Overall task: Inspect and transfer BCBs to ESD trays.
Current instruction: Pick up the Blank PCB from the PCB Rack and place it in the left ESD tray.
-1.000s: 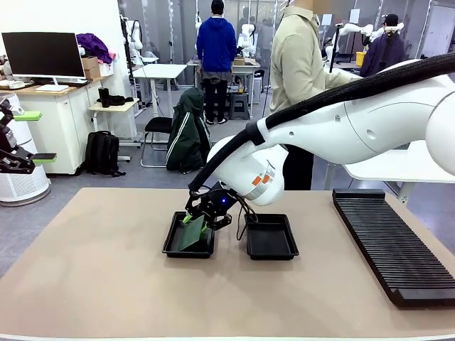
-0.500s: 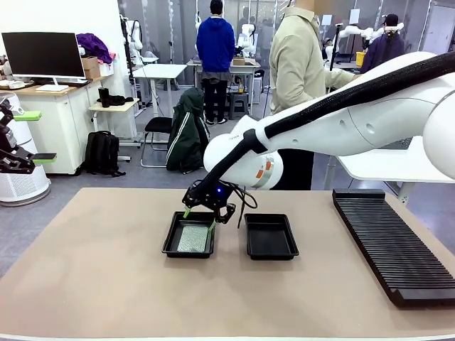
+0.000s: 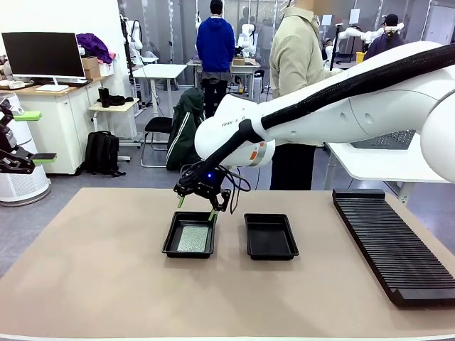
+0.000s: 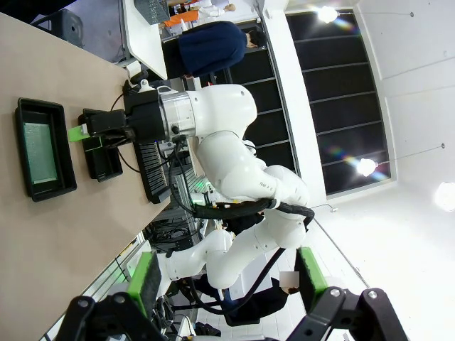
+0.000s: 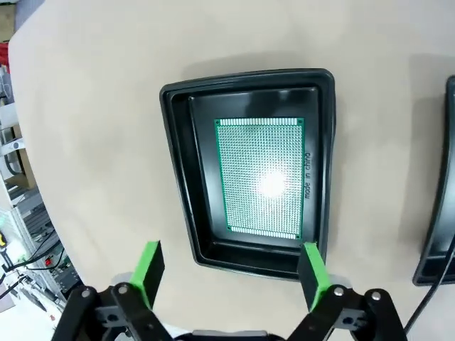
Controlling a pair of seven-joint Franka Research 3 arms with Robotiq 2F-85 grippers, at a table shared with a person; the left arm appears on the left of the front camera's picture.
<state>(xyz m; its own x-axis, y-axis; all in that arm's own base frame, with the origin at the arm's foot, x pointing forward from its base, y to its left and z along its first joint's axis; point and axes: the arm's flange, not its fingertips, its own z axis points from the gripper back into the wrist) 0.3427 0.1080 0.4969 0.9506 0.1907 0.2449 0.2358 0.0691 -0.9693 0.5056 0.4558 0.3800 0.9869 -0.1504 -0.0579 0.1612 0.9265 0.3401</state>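
Observation:
A green BCB (image 3: pixel 193 239) lies flat on the floor of the left ESD tray (image 3: pixel 170 245). The right ESD tray (image 3: pixel 270 236) beside it holds nothing. My right gripper (image 3: pixel 195 205) hangs open just above the left tray's far end, touching nothing. Its wrist view looks straight down on the board (image 5: pixel 261 177) in its tray (image 5: pixel 178 177), between the spread fingers (image 5: pixel 149 268) of the gripper (image 5: pixel 231 273). My left gripper (image 3: pixel 35 136) is raised at the far left, off the table, open and empty (image 4: pixel 227 280); its wrist view shows the board (image 4: pixel 39 142) far off.
A long ribbed black rack (image 3: pixel 394 245) lies along the table's right side. A person in a beige jacket (image 3: pixel 298 71) stands at the far side, behind my right arm. A white table (image 3: pixel 384 162) stands at the right rear.
The right gripper let go of the board, which went from tilted in the fingers to flat in the left tray. The gripper then rose. The left arm stayed still.

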